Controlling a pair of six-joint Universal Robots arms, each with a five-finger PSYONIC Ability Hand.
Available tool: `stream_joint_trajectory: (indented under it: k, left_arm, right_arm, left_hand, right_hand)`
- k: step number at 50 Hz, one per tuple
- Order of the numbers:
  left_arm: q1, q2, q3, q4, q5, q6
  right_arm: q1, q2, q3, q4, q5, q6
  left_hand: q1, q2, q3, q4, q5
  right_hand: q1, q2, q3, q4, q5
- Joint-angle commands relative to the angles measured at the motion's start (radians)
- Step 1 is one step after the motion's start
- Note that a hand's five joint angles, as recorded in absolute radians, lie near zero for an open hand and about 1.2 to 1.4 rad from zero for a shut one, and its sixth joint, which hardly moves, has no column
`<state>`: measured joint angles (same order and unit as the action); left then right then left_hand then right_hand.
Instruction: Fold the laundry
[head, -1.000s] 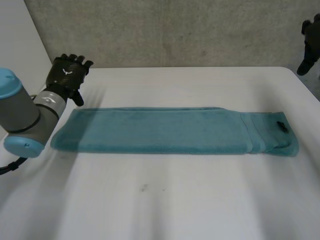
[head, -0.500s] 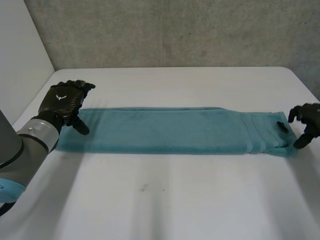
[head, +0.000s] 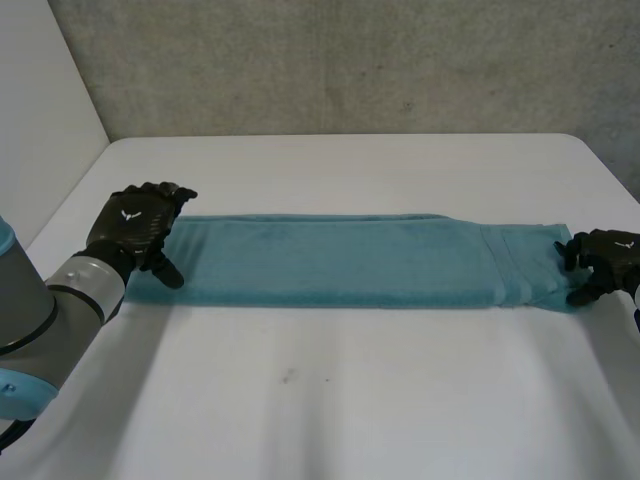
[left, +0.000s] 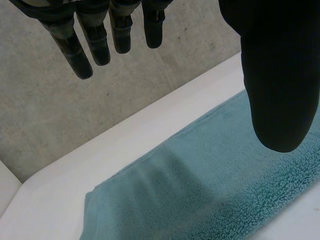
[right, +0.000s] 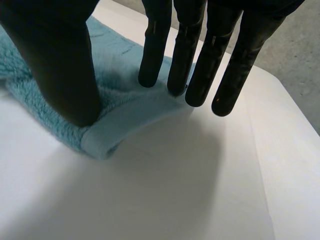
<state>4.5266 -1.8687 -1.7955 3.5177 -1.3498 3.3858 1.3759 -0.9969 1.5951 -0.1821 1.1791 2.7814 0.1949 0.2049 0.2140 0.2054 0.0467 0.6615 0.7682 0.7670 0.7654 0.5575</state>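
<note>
The white bench (head: 330, 400) holds a long, fuzzy blue-green towel (head: 340, 258), folded into a flat strip that lies across its middle. The left hand (head: 133, 222) hangs over the towel's left end with its fingers straight and loose, holding nothing. The right hand (head: 605, 258) is at the right end, with its fingers and thumb closing around the corner to grip it.

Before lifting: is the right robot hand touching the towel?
Touching. The right wrist view shows the right robot hand with its thumb pressed onto the towel at its end corner.
</note>
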Motion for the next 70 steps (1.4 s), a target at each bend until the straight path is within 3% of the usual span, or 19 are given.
stream_joint_trajectory:
  k: [1,4,10,14,25,28,29,38,40,42,43,49,52,58,59,63,65,70]
  left_arm:
    - [0.0,-0.001,-0.001,0.0,0.0,0.0]
    - [0.002,0.0,-0.004,0.0,0.0,0.0]
    - [0.0,0.002,-0.007,-0.002,-0.002,0.001]
    - [0.0,0.009,-0.013,-0.002,-0.002,0.001]
    - [0.0,0.014,-0.015,-0.002,-0.005,0.001]
    - [0.0,0.014,-0.013,-0.002,-0.005,0.001]
    - [0.002,0.014,-0.013,-0.002,-0.006,0.001]
    - [0.015,0.014,-0.01,0.0,-0.009,0.001]
    - [0.015,0.014,-0.008,0.0,-0.011,0.001]
    - [0.017,0.014,-0.005,0.0,-0.011,0.001]
    - [0.02,0.014,-0.005,0.0,-0.011,0.001]
    - [0.043,0.017,-0.001,0.0,-0.012,0.001]
    - [0.046,0.017,0.001,0.0,-0.012,0.001]
    - [0.049,0.019,0.001,-0.002,-0.011,0.0]
    - [0.049,0.019,0.001,-0.002,-0.011,0.0]
    - [0.046,0.019,0.001,-0.002,-0.009,-0.002]
    - [0.045,0.019,0.002,-0.002,-0.009,-0.002]
    - [0.031,0.019,0.016,-0.002,0.0,-0.002]
  right_arm:
    - [0.0,0.035,-0.021,-0.033,0.033,-0.026]
    - [-0.003,0.063,-0.034,-0.028,0.057,-0.048]
    - [-0.009,0.05,-0.04,-0.04,0.132,-0.065]
    - [-0.067,-0.04,-0.084,-0.043,0.263,-0.098]
    - [-0.094,-0.049,-0.204,-0.04,0.318,-0.367]
    - [-0.009,-0.054,-0.228,-0.042,0.318,-0.388]
    - [0.076,-0.048,-0.256,-0.043,0.318,-0.385]
    - [0.445,-0.042,-0.379,-0.108,0.31,-0.388]
    - [0.613,0.004,-0.446,-0.169,0.303,-0.391]
    - [0.654,0.027,-0.466,-0.183,0.3,-0.391]
    - [0.757,0.099,-0.534,-0.207,0.291,-0.393]
    - [0.897,0.216,-0.638,-0.209,0.255,-0.388]
    - [1.023,0.36,-0.699,-0.208,0.186,-0.39]
    - [1.082,0.437,-0.701,-0.209,0.168,-0.39]
    - [1.086,0.445,-0.701,-0.209,0.174,-0.39]
    - [1.074,0.42,-0.699,-0.203,0.21,-0.384]
    - [1.068,0.391,-0.692,-0.195,0.238,-0.381]
    - [0.984,0.206,-0.608,-0.136,0.335,-0.268]
  left_hand:
    - [-0.02,-0.03,-0.04,-0.031,-0.047]
    - [-0.02,-0.03,-0.04,-0.031,-0.047]
    - [-0.02,-0.03,-0.04,-0.031,-0.047]
    - [-0.02,-0.03,-0.04,-0.031,-0.047]
    - [-0.02,-0.03,-0.04,-0.031,-0.047]
    - [-0.02,-0.03,-0.04,-0.031,-0.047]
    - [-0.02,-0.03,-0.04,-0.031,-0.047]
    - [-0.02,-0.03,-0.04,-0.031,-0.047]
    - [-0.02,-0.03,-0.04,-0.031,-0.047]
    - [-0.02,-0.03,-0.04,-0.031,-0.047]
    - [-0.02,-0.03,-0.04,-0.031,-0.047]
    - [-0.02,-0.03,-0.04,-0.031,-0.047]
    - [-0.02,-0.03,-0.04,-0.031,-0.047]
    - [-0.02,-0.03,-0.04,-0.031,-0.047]
    - [-0.02,-0.03,-0.04,-0.031,-0.047]
    - [-0.02,-0.03,-0.04,-0.031,-0.047]
    - [-0.02,-0.03,-0.04,-0.031,-0.047]
    - [-0.02,-0.03,-0.04,-0.031,-0.047]
  right_hand:
    - [0.416,0.309,0.31,0.312,0.345]
    - [0.733,0.626,0.628,0.629,0.663]
    - [0.735,0.628,0.629,0.631,0.664]
    - [0.735,0.628,0.629,0.631,0.664]
    - [0.735,0.628,0.629,0.631,0.664]
    - [0.735,0.628,0.629,0.631,0.664]
    - [0.735,0.628,0.629,0.631,0.664]
    - [0.735,0.628,0.629,0.631,0.664]
    - [0.735,0.628,0.629,0.631,0.664]
    - [0.735,0.628,0.629,0.631,0.664]
    - [0.735,0.628,0.629,0.631,0.664]
    - [0.735,0.628,0.629,0.631,0.664]
    - [0.735,0.628,0.629,0.631,0.664]
    - [0.735,0.628,0.629,0.631,0.664]
    - [0.649,0.542,0.543,0.545,0.578]
    - [-0.292,-0.399,-0.397,-0.396,-0.362]
    - [-0.476,-0.583,-0.581,-0.58,-0.546]
    - [-0.487,-0.594,-0.592,-0.591,-0.558]
